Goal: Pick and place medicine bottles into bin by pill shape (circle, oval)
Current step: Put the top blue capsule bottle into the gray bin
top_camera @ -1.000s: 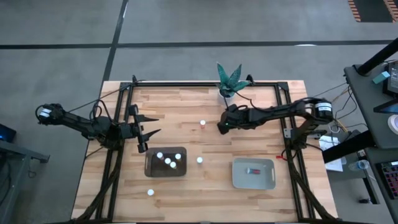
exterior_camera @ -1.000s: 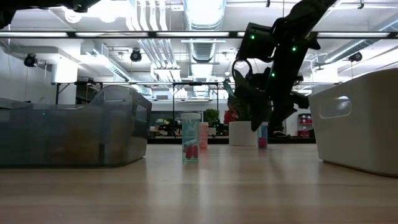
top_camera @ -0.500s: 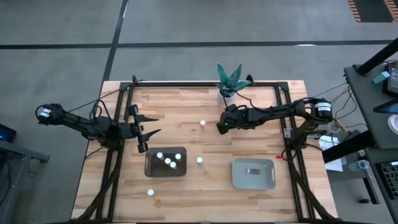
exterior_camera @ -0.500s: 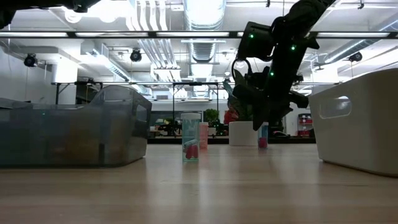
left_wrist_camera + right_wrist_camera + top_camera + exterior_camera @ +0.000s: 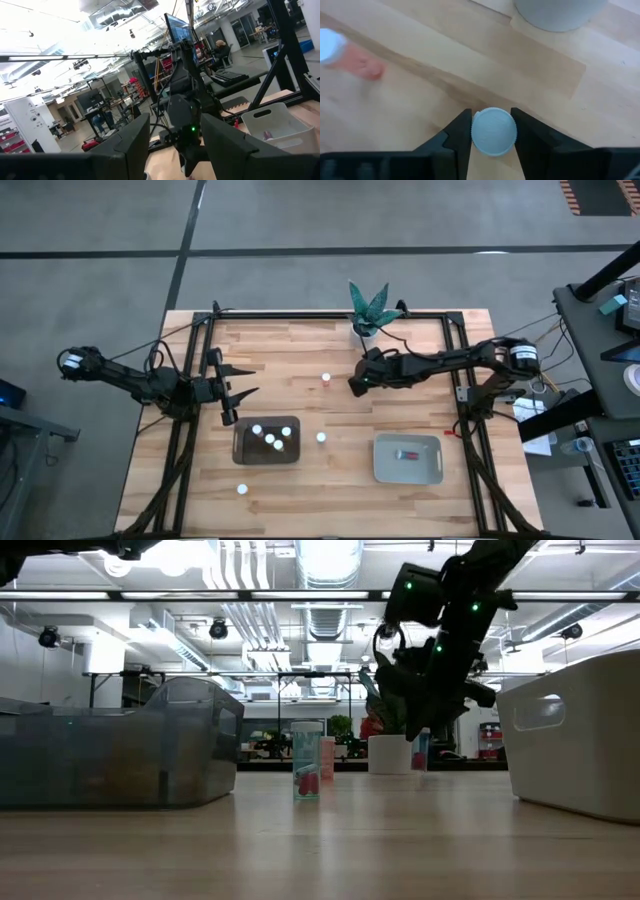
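Observation:
My right gripper (image 5: 354, 386) stands over the middle of the table, near the white plant pot (image 5: 366, 332), shut on a medicine bottle with a white cap (image 5: 493, 131); the bottle also shows in the low view (image 5: 421, 752). My left gripper (image 5: 236, 406) waits open and empty beside the dark translucent bin (image 5: 267, 441), which holds several bottles. The pale grey-green bin (image 5: 408, 459) holds one bottle lying on its side (image 5: 408, 453). Loose bottles stand upright on the table (image 5: 326, 379), (image 5: 320, 437), (image 5: 241, 489). My right gripper pinches the bottle between its two fingers (image 5: 458, 135), one on each side just under the round white cap (image 5: 493, 131). The fingers come from above, pointing down. The bottle hangs upright below them, its base (image 5: 421, 768) a little clear of the table.
The plant pot (image 5: 391, 754) stands just behind my right gripper. Two bottles (image 5: 307, 760), (image 5: 327, 757) stand between the bins in the low view. Black frame rails (image 5: 455, 360) run along the table's left, right and far edges.
My right gripper has risen a little with the bottle, which has gone from standing on the table to hanging upright just clear of it.

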`<state>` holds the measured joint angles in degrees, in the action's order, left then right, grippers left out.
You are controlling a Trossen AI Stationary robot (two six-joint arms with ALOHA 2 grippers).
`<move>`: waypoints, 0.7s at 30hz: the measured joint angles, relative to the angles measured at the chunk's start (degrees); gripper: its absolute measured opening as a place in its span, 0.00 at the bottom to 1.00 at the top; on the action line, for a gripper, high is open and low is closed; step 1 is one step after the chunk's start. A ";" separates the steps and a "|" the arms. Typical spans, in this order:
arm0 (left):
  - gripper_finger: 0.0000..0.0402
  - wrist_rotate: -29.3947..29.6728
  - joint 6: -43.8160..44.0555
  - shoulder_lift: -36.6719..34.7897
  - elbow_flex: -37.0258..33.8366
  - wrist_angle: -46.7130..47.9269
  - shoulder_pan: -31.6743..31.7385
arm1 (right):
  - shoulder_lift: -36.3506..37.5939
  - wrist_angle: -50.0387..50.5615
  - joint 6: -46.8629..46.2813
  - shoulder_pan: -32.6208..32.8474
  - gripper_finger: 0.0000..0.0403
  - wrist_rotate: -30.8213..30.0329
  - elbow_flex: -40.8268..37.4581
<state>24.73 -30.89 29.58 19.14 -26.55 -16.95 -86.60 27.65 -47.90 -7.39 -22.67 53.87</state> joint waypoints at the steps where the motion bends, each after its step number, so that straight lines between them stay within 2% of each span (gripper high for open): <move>1: 0.40 0.00 0.00 0.00 0.00 0.00 -0.02 | 0.51 0.14 0.05 0.35 0.30 0.17 0.02; 5: 0.40 0.01 0.00 0.00 0.00 0.00 -0.02 | 3.13 1.09 0.02 2.63 0.29 0.84 0.02; 12: 0.40 0.00 0.00 0.00 0.00 0.02 -0.02 | 8.96 1.65 0.34 8.89 0.29 5.43 0.02; 21: 0.40 0.00 0.11 0.00 0.00 -0.02 0.00 | 16.36 1.85 8.76 18.74 0.29 13.31 0.88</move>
<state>24.73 -30.79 29.58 19.14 -26.57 -16.95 -70.24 29.51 -39.14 11.35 -9.36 54.75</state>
